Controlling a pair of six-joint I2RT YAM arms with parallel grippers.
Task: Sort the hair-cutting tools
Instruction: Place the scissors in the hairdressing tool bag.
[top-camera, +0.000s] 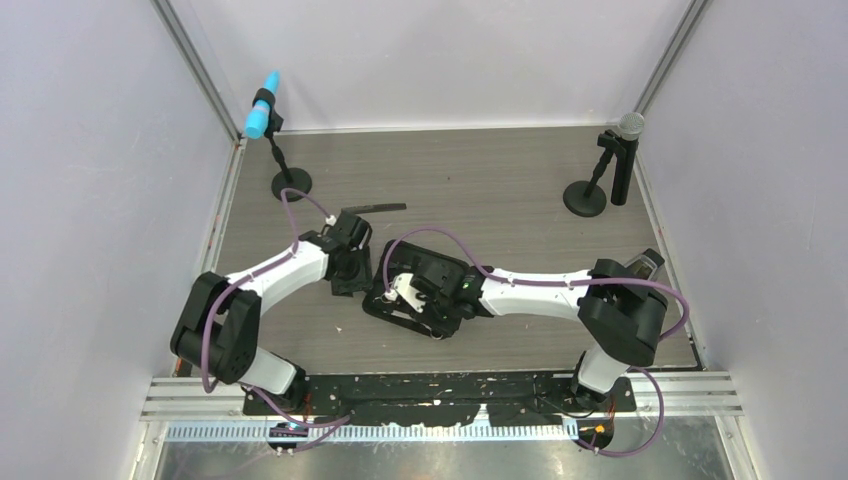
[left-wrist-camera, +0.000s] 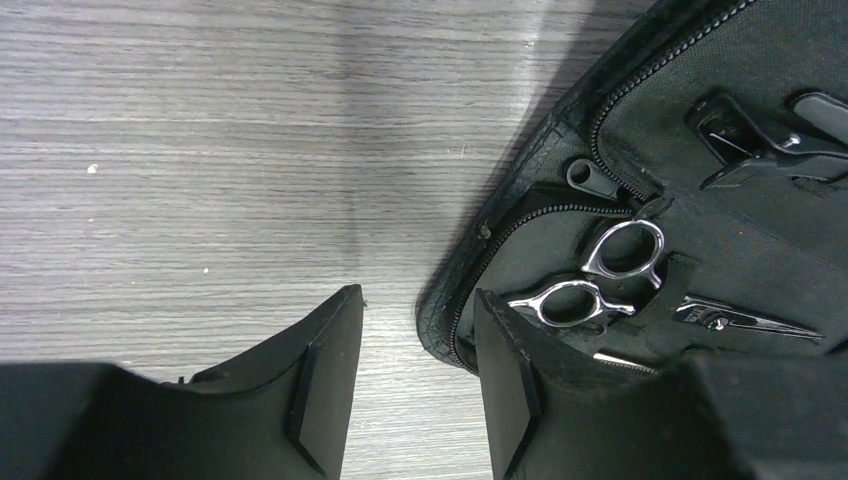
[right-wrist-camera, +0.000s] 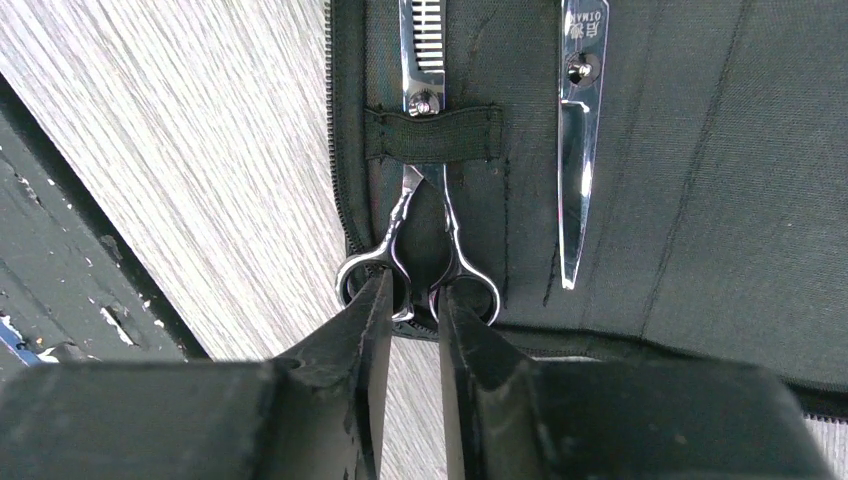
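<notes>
Right hand (right-wrist-camera: 413, 300) is closing on strapped thinning scissors (right-wrist-camera: 424, 100) in zip case (right-wrist-camera: 700, 200).
Left hand (left-wrist-camera: 418, 300) is hovering open; next, probably sliding them free.

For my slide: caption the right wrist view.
Right end effector at the ring handles of toothed scissors strapped inside the case.

The left arm (top-camera: 270, 272) and right arm (top-camera: 540, 292) have white shells between black joints, with purple cables (top-camera: 440, 237) looping along them. The fingers (left-wrist-camera: 325, 385) are matte black wedges.
</notes>
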